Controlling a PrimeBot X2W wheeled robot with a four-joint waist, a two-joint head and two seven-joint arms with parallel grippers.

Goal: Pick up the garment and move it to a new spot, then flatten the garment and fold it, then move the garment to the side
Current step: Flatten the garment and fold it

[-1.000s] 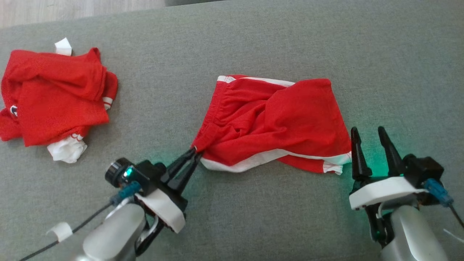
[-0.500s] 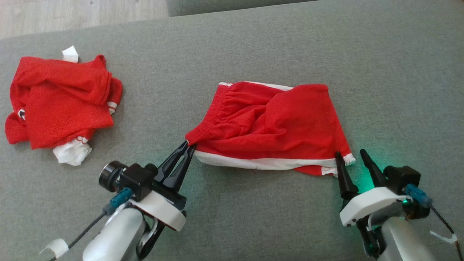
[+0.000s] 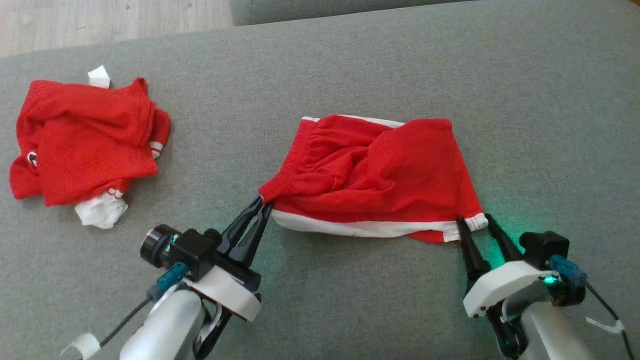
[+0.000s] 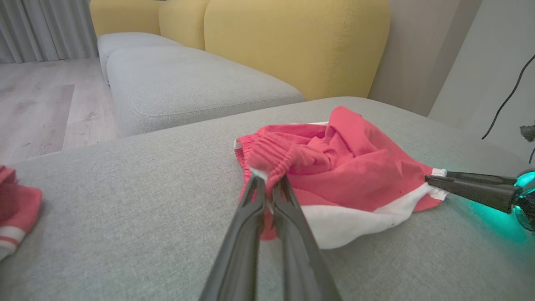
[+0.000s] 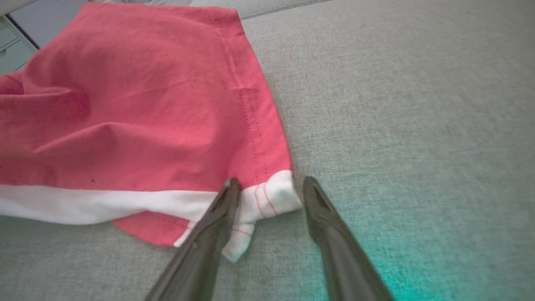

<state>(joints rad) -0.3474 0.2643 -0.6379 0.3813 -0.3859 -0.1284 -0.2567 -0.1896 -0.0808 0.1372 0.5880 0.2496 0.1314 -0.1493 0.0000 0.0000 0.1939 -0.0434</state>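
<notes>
The red shorts [image 3: 380,175] lie spread and rumpled near the middle of the grey upholstered cushion [image 3: 350,310], with the gathered waistband toward the robot's left and a leg hem toward its right. A white stripe runs along the near edge and another along the far edge. No brand, label or readable writing shows on them.

There are two garments. The second is a crumpled red one with white cuffs [image 3: 85,145], well apart at the far left of the cushion, with a small white tag [image 3: 99,77] at its far edge. A small mark at its left edge is too small to read.

There are two grippers. The left gripper [image 3: 264,205] reaches forward and to the right from a low, slanted forearm. Its fingers are pinched together on the near waistband corner, which is pulled up into a point. The right gripper [image 3: 472,220] points forward and slightly left, low to the cushion. Its fingers stand apart on either side of the white hem corner, and the left finger is touching the cloth. A green glow tints the cushion beside it.

Beyond the cushion are pale wooden floor [image 3: 100,20], another grey seat [image 4: 188,83] and yellow backrests [image 4: 292,42].
</notes>
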